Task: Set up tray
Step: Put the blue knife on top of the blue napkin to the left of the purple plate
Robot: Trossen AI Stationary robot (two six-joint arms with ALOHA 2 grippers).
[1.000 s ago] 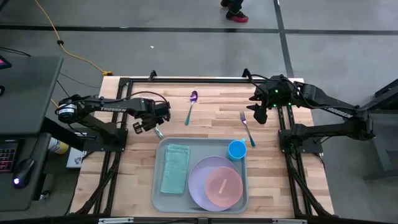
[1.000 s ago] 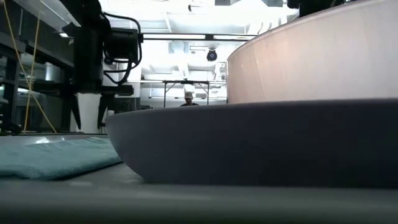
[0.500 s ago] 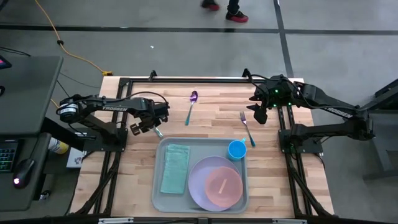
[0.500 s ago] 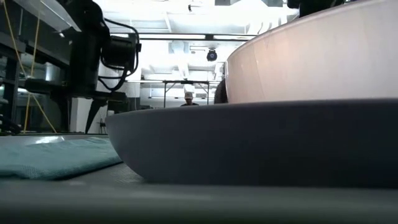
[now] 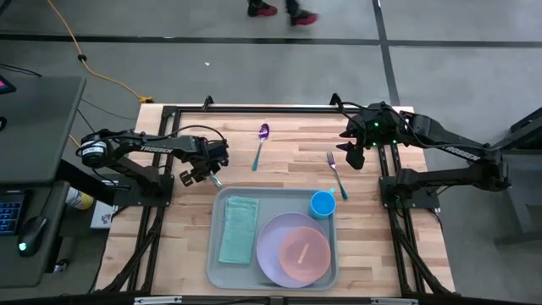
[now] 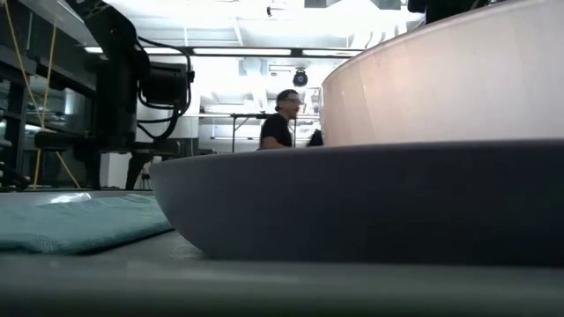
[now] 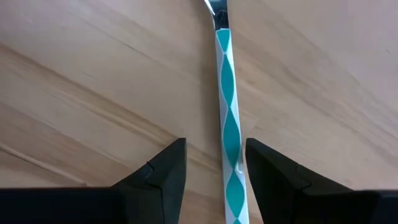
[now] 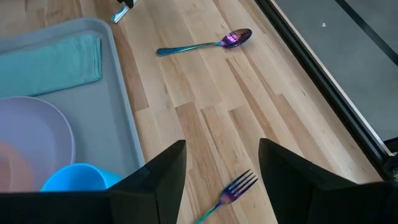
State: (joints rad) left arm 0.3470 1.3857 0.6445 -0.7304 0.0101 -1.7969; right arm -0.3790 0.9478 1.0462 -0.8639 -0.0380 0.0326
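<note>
The pale grey-green tray lies at the table's near middle. It holds a folded teal napkin, a lavender plate with a pink dish on it, and a blue cup. My left gripper is open, low over the table just beyond the tray's far left corner. Its fingers stand on either side of a utensil's teal-and-white handle, which lies flat on the wood. My right gripper hangs open above the fork. My left gripper comes from above with its fingers across the utensil's handle. The handle lies flat on the table, very close to one finger. I cannot tell whether that finger touches it.
An iridescent spoon lies on the far middle of the table, and an iridescent fork lies right of it near the cup. Bare wood shows between spoon and fork. A person moves in the room beyond the table.
My left gripper has come down toward the table and shifted slightly toward the left edge, with its fingers now around the utensil's handle. The person in the background has walked across.
</note>
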